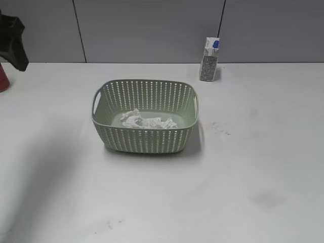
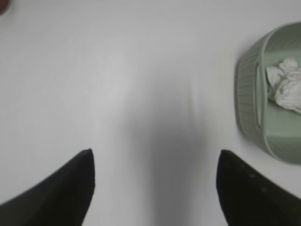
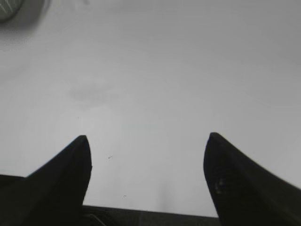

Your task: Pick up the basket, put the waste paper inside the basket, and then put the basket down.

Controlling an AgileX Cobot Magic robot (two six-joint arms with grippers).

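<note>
Sage-green basket (image 2: 251, 94) — right of left jaws, apart

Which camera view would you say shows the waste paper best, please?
The exterior view: the waste paper lies in full sight inside the basket. The left wrist view catches only part of it at its edge; the right wrist view shows none.

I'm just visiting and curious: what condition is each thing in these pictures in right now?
basket: upright on the table, held by neither gripper.
waste paper: crumpled, lying inside the basket.
carton: standing upright at the back of the table, apart from the basket.
left gripper: open, empty, above bare table beside the basket.
right gripper: open, empty, above bare table.
table: white, with faint dark smudges.
</note>
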